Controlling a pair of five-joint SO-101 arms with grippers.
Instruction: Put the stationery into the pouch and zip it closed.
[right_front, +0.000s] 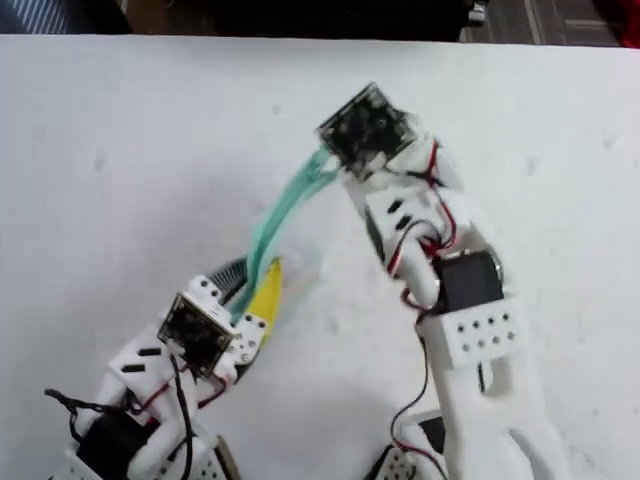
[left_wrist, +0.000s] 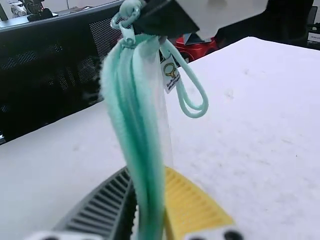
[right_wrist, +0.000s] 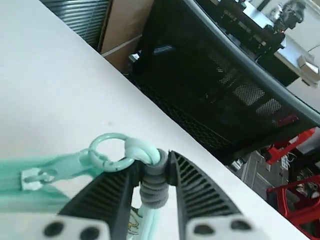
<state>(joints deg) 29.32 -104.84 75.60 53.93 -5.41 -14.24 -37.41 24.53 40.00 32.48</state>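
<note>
So the mint pouch (right_front: 285, 215) is strung out between the two claws, hanging up off the table (right_front: 120, 150) rather than lying on it. The left claw (right_front: 255, 277) is clamped on one end of it. From its wrist cam you can see the fabric bunched up edge-on, squeezed between the yellow finger (left_wrist: 195, 210) and the grey finger (left_wrist: 100, 205).

The right claw (right_wrist: 154, 165) is at the far end, pinched tight on the cord (right_wrist: 152, 190) right where it ties onto the ring (right_wrist: 107, 150). That ring sits just past its tips, and the zipper pull (right_wrist: 32, 179) is a bit further along from there. The rest of the cord dangles in a loop under that claw, next to a little tag (left_wrist: 170, 75). Can't tell from here if the zip is fully closed.
</note>
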